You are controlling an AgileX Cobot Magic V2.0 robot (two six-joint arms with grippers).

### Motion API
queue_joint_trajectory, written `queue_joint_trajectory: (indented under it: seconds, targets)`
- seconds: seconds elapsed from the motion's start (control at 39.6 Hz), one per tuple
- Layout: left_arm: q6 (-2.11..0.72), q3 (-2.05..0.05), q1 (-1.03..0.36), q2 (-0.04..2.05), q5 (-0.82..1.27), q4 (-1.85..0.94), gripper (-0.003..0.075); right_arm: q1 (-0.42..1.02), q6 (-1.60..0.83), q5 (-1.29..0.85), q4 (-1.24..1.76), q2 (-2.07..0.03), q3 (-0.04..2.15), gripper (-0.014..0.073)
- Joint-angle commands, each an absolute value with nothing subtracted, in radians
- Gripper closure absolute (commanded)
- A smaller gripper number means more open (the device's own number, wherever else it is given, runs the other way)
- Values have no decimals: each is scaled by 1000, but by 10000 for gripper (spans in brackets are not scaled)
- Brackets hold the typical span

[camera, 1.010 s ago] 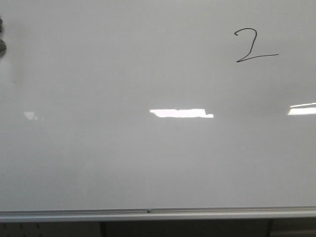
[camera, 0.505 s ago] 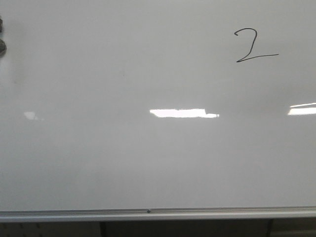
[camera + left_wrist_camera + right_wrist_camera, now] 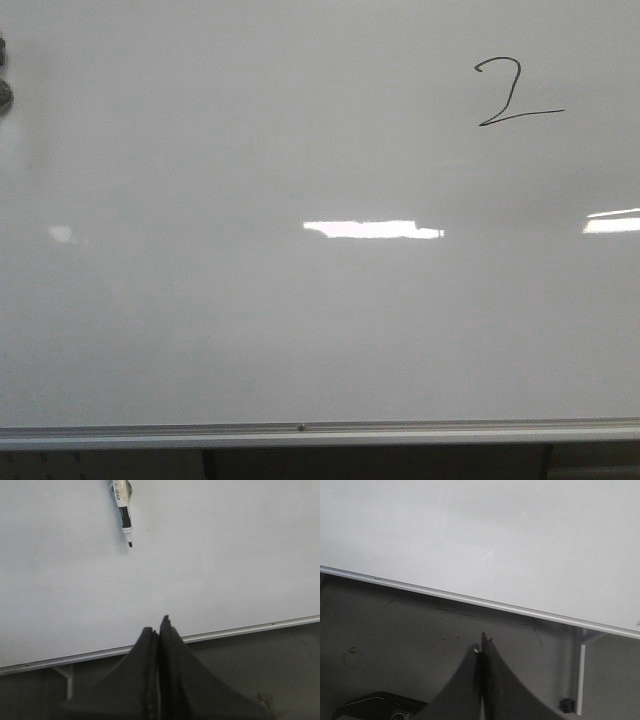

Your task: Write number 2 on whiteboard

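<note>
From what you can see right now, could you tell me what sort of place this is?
Probably an office, classroom or lab: a large whiteboard on a metal stand fills the view, a hand-drawn number 2 on it, a marker against it, and a bare grey floor below.

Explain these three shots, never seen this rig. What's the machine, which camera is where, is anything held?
It is a robot with two arms, each ending in a two-fingered gripper, and three cameras.

The front view looks forward at a large whiteboard with a silver bottom rim. A hand-drawn number 2 sits on it at the upper right. The bright patches are only light reflections.

The other two pictures come from cameras on the wrists, with the dark fingers at the bottom edge. The left gripper is shut with nothing between its fingers. That view also shows a marker with a black tip against the board; what holds it there is out of frame. The right gripper is also shut and empty, over a grey floor below the board's rim.

So nothing is held by either gripper, and the 2 is already written.
</note>
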State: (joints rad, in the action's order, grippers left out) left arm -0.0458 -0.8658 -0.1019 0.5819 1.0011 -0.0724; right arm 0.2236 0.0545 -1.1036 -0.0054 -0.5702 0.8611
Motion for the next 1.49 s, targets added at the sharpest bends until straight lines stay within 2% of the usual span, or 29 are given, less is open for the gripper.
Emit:
queue_joint_trajectory:
  seconds: [0.0, 0.38, 0.56, 0.81, 1.14, 1.36, 1.47]
  targets:
    - [-33, -889, -100, 585, 931, -80, 740, 216, 54, -1036, -20, -572, 884, 662]
    - [-33, -889, -100, 585, 931, -80, 740, 216, 54, -1036, -20, -572, 884, 662]
    - [-33, -841, -75, 504, 879, -74, 740, 216, 54, -1037, -20, -572, 884, 662]
    - [-33, -528, 16, 292, 487, -74, 740, 216, 54, -1037, -20, -572, 884, 662]
    - [-51, -132, 24, 55, 168, -52, 739, 216, 54, -1037, -20, -572, 884, 662]
    - [-51, 8, 5, 3, -25, -52, 739, 216, 54, -1037, -20, -572, 884, 662]
    - [-60, 28, 5, -26, -36, -50, 739, 216, 54, -1037, -20, -572, 884, 662]
